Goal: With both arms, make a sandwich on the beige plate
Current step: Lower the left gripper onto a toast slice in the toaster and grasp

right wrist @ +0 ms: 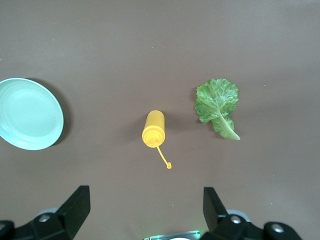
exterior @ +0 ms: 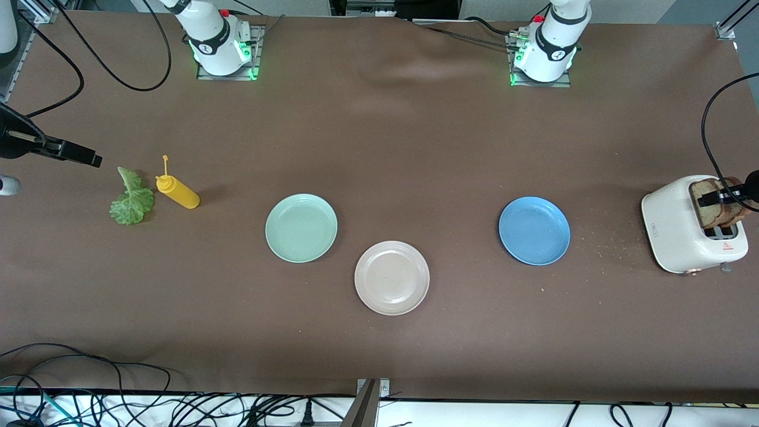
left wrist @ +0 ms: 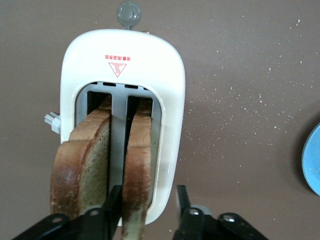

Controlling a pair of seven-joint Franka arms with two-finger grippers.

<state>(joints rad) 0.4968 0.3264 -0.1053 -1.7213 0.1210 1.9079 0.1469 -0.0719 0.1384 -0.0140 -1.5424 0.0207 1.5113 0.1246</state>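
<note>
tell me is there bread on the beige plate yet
No, the beige plate is bare; both bread slices stand in the toaster.

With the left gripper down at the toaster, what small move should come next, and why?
Probably finish closing the left gripper on the bread slice between its jaws, then lift. The jaws straddle that slice in the toaster with a gap on one side. The beige plate holds nothing yet. The right gripper waits open over the mustard bottle.
</note>
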